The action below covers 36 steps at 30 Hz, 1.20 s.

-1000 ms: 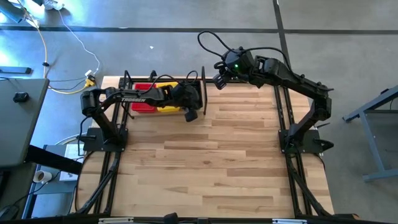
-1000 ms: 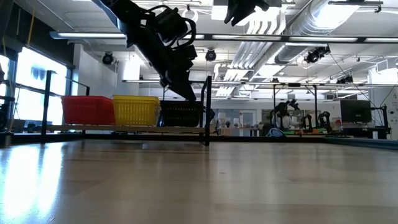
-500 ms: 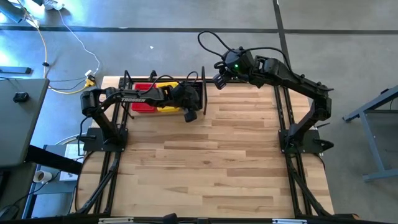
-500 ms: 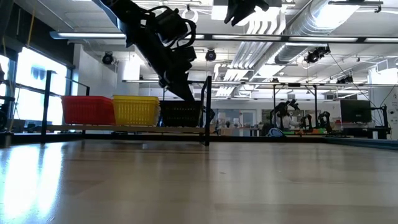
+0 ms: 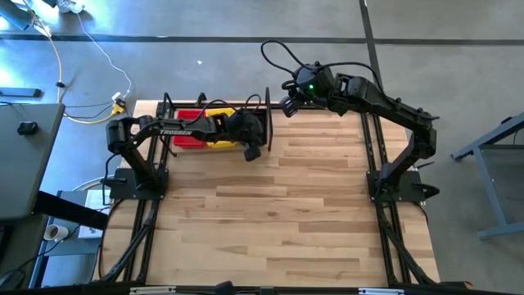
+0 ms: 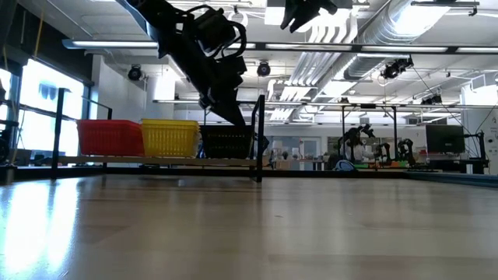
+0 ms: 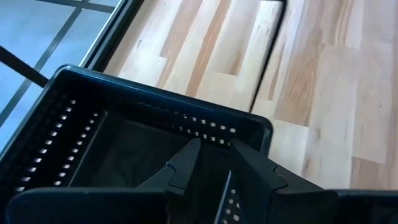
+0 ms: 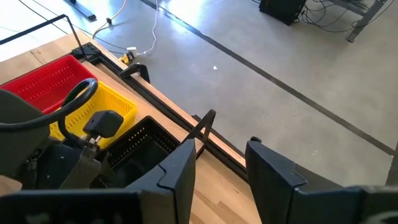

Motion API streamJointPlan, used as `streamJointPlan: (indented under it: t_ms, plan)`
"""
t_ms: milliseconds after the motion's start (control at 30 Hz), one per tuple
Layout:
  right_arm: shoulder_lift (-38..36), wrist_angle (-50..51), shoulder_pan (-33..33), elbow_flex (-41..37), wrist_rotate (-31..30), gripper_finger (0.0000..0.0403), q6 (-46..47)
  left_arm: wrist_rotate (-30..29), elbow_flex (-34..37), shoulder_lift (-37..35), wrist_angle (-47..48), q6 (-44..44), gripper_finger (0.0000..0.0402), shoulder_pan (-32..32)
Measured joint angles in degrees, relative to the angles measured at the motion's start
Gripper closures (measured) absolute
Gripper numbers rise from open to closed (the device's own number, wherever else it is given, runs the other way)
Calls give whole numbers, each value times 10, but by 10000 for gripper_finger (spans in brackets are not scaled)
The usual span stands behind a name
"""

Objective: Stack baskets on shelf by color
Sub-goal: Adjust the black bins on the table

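Note:
Red basket [image 6: 109, 138], yellow basket [image 6: 170, 138] and black basket [image 6: 226, 142] stand side by side, bottoms on the shelf board [image 6: 156, 161] at the table's far left. From above, the red basket [image 5: 188, 124] and yellow basket [image 5: 219, 141] show beside my left arm. My left gripper [image 5: 250, 139] [image 6: 233, 120] reaches down into the black basket [image 7: 155, 99] and is part shut inside it. My right gripper [image 5: 288, 104] [image 8: 221, 149] hangs open, high above the far edge, right of the shelf's end post [image 5: 268, 119]. My left gripper [image 7: 221, 158] has the black basket's slotted side wall [image 7: 226, 193] beyond its right finger, near the corner by the shelf's end post. Both fingertips are inside the basket. The fingers slant down from above. The basket's bottom sits on the shelf.
The shelf's black end post [image 6: 261, 136] stands right beside the black basket. The slatted wooden tabletop [image 5: 286, 205] stretches bare from the shelf to the near and right edges. Cables [image 5: 82, 49] lie on the floor beyond the far left corner.

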State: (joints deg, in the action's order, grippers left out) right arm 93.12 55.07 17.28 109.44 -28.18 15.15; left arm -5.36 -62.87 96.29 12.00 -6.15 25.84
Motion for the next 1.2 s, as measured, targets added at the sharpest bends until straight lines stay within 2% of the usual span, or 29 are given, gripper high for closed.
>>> streamJointPlan:
  t_ms: [367,567,867,1100,1200]
  plan:
    - [0,0,0,0,5,276,15,-34,-1,-49,25,0,328,1]
    - [0,0,11,0,50,276,14,-63,-1,-108,51,0,328,3]
    - [0,0,64,0,73,276,13,-105,-1,-184,99,-21,328,21]
    - [3,0,120,0,75,276,40,-104,-1,-244,163,-31,328,38]
    - [6,10,153,-2,109,276,62,-104,0,-272,174,-40,328,41]
